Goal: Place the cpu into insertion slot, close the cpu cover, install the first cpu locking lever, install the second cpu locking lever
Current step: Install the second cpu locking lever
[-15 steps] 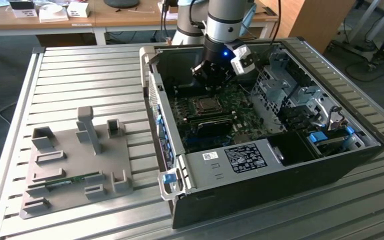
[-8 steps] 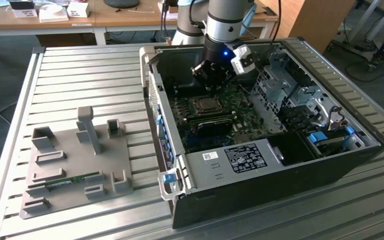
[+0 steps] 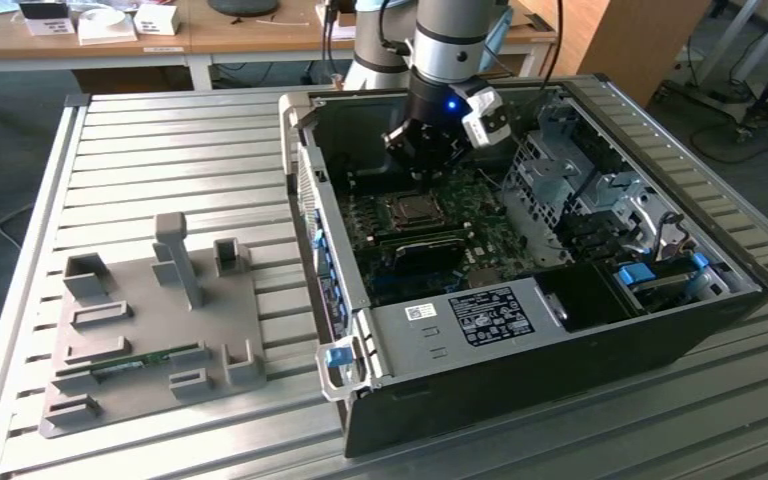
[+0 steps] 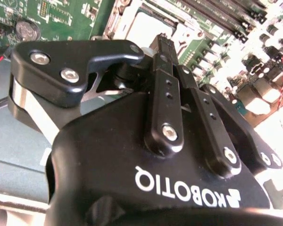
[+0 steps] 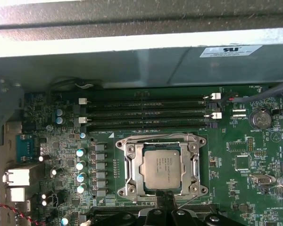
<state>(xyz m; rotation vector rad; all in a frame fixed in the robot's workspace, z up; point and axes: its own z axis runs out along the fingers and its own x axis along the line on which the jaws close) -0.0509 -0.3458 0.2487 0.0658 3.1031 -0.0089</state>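
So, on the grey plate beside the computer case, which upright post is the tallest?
The middle post near the grey plate's far edge: it rises clearly above the shorter post beside it and the low blocks.

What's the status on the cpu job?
Gripper shut, empty, at the socket's edge. Cpu seated in slot, cover down around it. Nothing in the way.

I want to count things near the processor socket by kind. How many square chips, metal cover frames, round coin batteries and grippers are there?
Pale silvery square cpu: 1
Thin silvery metal cpu cover frame: 1
Round silver coin battery: 1
Black gripper: 1
Total: 4
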